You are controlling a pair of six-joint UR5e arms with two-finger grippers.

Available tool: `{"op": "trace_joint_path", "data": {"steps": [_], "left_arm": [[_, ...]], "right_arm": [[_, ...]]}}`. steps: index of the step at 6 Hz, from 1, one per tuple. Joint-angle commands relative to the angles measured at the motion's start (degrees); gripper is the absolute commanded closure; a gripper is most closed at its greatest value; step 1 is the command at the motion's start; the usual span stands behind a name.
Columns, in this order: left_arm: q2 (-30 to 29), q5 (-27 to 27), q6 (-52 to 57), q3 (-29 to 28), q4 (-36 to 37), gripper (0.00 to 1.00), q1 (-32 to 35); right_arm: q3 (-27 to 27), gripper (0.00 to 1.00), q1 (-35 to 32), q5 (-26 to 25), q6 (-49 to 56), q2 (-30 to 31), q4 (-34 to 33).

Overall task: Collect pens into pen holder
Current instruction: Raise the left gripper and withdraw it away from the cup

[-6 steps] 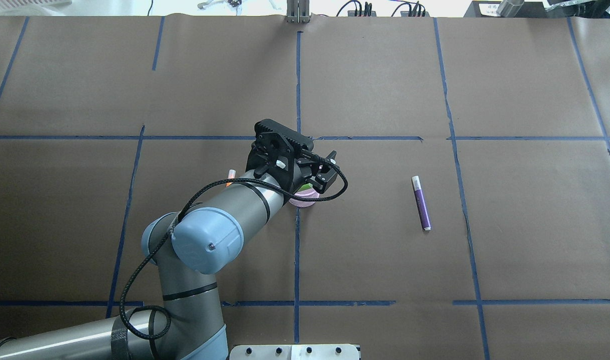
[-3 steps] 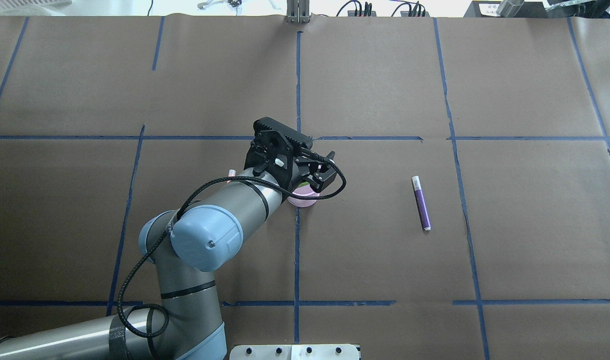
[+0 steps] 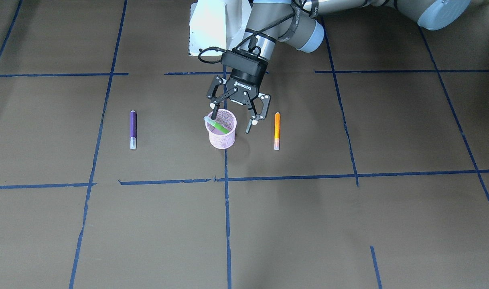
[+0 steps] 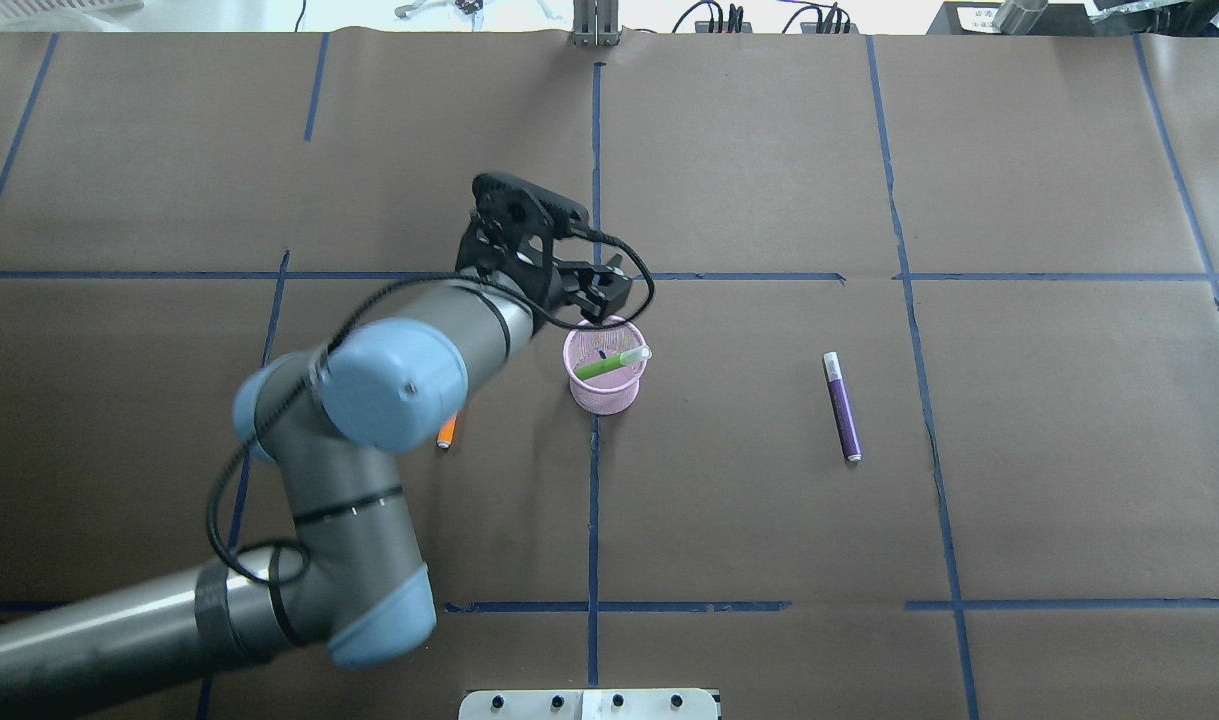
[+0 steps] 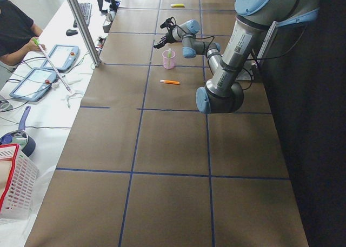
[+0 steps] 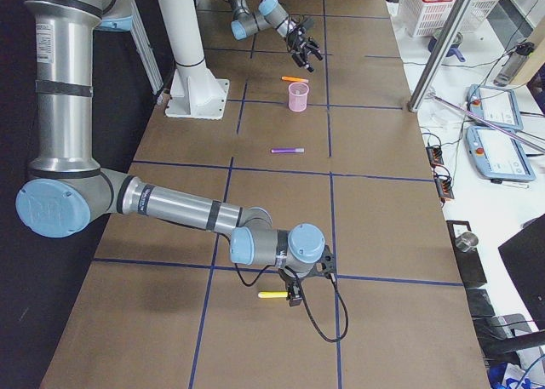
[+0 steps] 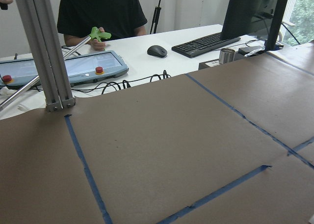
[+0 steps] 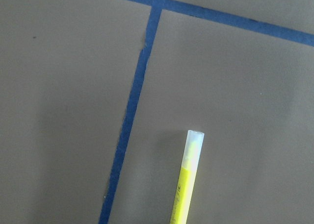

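Flanking one pen holder [image 3: 221,141] holding one green pen [image 3: 219,127] lie two pens [image 3: 133,127] [image 3: 277,128]; left end effector [image 3: 231,123] spread.

Brown paper tabletop [image 4: 749,150], blue tape grid [image 4: 593,500]; white desk [image 7: 147,41] beyond: keyboard [image 7: 206,44], mouse [image 7: 157,51]; window [image 7: 300,8] at right.

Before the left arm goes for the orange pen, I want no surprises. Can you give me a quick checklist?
1. Left gripper open and empty: ok.
2. Green pen inside the pen holder, leaning on its rim: ok.
3. Pen holder upright: ok.
4. Orange pen lying flat, apart from the pen holder, nothing on it: ok.
5. Purple pen collected: not ok, it lies outside the pen holder.
6. Right gripper state: open. It shows only in a side view, beside a yellow pen.
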State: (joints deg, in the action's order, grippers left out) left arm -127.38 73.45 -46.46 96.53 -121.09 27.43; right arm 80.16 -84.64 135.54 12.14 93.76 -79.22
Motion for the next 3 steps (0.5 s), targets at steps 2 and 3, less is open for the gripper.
{"op": "trace_joint_path", "data": {"steps": [2, 3], "left_arm": [[6.1, 31.3, -2.0, 0.6, 11.7, 0.00, 17.3], [9.9, 45.0, -0.2, 0.5, 12.3, 0.00, 25.5]], "right_arm": [[-3.2, 0.00, 0.6, 0.1, -3.5, -0.9, 0.1], [-5.2, 0.00, 1.6, 0.0, -7.2, -1.4, 3.3]]}}
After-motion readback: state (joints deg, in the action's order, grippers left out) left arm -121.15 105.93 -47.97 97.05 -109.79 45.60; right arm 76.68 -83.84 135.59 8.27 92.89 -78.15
